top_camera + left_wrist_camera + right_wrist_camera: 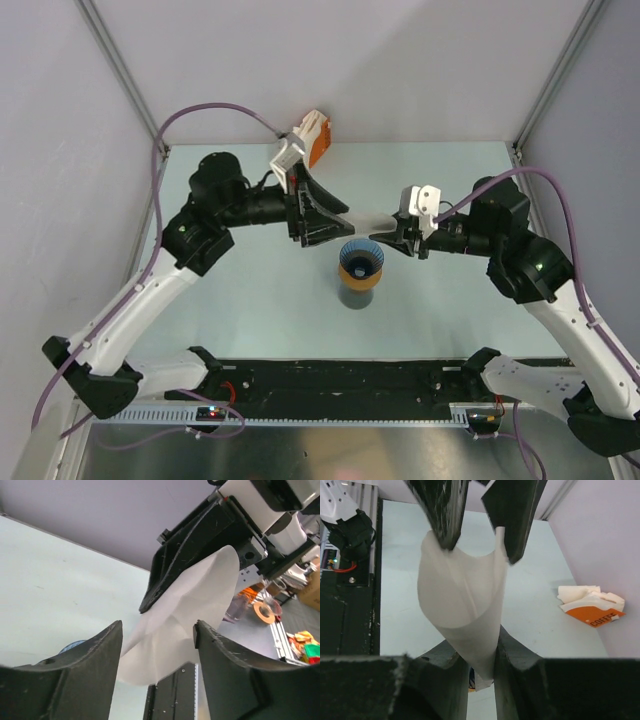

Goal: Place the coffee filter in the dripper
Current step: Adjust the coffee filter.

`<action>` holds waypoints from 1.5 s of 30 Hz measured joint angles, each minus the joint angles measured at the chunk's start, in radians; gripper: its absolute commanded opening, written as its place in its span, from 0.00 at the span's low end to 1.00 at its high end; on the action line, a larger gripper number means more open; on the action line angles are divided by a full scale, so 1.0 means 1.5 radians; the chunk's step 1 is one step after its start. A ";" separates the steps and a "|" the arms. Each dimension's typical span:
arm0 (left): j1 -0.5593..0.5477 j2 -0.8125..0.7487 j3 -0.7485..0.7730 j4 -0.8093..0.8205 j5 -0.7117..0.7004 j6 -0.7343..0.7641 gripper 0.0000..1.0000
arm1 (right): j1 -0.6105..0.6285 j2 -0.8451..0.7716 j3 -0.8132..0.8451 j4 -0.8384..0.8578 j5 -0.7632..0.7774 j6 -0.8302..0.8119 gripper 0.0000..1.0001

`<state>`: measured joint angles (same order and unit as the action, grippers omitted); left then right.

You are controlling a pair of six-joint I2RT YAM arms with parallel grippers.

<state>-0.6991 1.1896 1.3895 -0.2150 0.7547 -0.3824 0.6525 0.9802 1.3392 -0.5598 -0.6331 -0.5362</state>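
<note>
The white paper coffee filter (366,218) hangs in the air between my two grippers, its cone spread open (462,592). My right gripper (483,652) is shut on the filter's narrow folded end. My left gripper (157,632) stands open, its fingers (445,510) on either side of the filter's wide rim (187,610). The blue ribbed dripper (360,256) sits just below the filter on an orange ring atop a dark grey cup (354,296). In the top view the left gripper (330,220) and the right gripper (395,236) face each other above the dripper.
An orange and white filter packet (314,140) lies at the back of the table near the wall (592,609). A black rail (340,380) runs along the near edge between the arm bases. Metal frame posts stand at the back corners.
</note>
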 measured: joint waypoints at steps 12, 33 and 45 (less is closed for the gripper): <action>0.061 -0.067 0.007 -0.053 0.051 0.136 1.00 | -0.045 0.002 0.000 -0.002 -0.113 0.118 0.21; -0.098 0.007 0.091 -0.169 -0.040 0.271 0.49 | -0.030 0.012 0.000 0.001 -0.197 0.189 0.20; -0.100 0.023 0.096 -0.174 -0.006 0.239 0.00 | -0.049 0.012 0.000 0.006 -0.206 0.234 0.50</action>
<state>-0.8486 1.2236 1.5337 -0.4755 0.7452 -0.0246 0.5797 0.9981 1.3392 -0.5507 -0.9417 -0.1852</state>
